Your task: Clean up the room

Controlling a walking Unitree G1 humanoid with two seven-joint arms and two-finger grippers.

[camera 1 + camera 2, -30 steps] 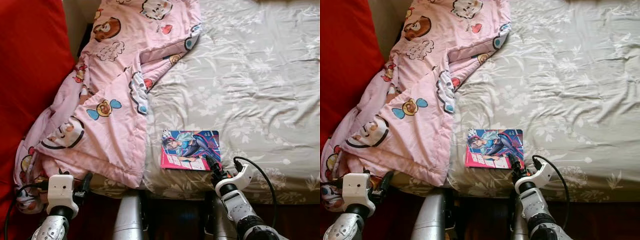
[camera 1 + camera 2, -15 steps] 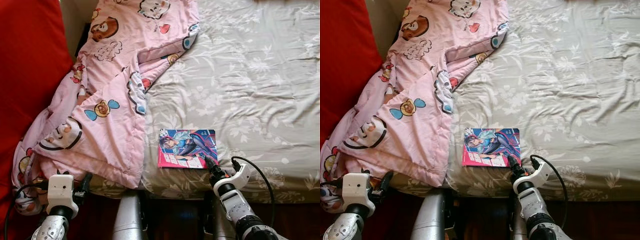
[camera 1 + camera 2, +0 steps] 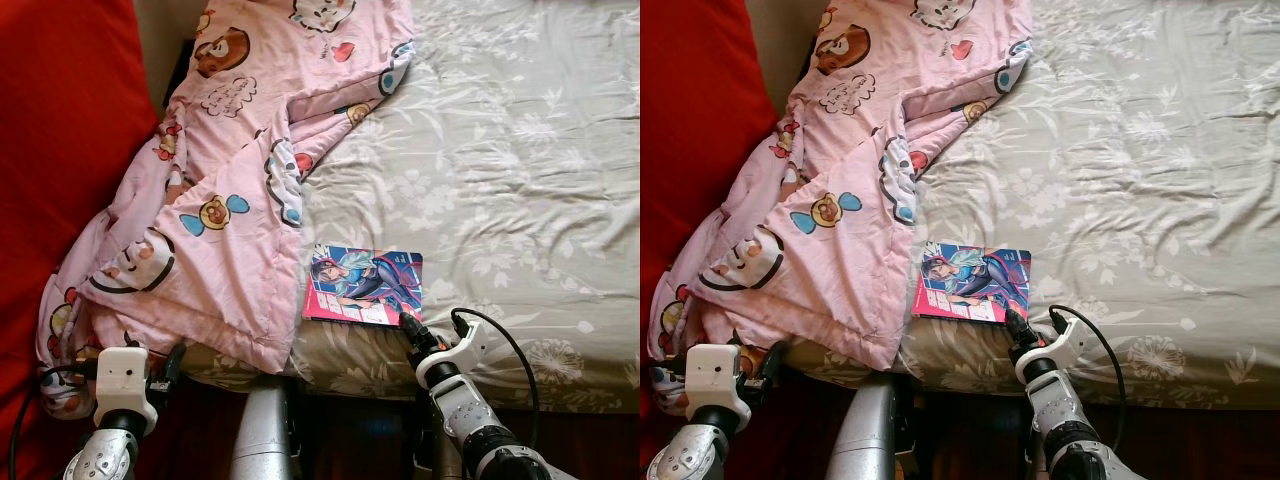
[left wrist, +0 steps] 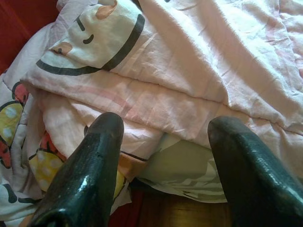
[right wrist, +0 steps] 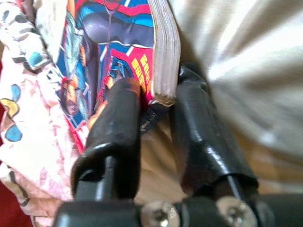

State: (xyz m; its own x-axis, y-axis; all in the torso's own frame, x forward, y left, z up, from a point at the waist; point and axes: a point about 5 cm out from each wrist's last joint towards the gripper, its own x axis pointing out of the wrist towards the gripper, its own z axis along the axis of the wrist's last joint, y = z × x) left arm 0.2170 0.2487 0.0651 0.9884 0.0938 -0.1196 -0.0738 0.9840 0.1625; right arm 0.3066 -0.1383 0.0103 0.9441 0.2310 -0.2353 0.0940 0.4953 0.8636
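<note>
Your book [image 3: 364,286] now sits skewed, long axis along the bed [image 3: 520,150] edge, right gripper [image 5: 158,101] fingers pinching its corner; left gripper [image 4: 163,137] fingers spread wide.

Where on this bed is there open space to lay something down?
The grey floral bedsheet lies bare to the right of the pink cartoon-print blanket and beyond the colourful comic book. It is crowded at the near edge, where the right end effector grips the book's corner beside the blanket.

The pink blanket [image 3: 210,200] is soft, matt cloth, rumpled. The grey sheet [image 3: 520,170] is thin, creased cotton-like fabric. The book [image 3: 365,285] has a glossy paper cover. The right gripper [image 5: 156,118] has smooth, shiny black plastic fingers [image 5: 118,123].
</note>
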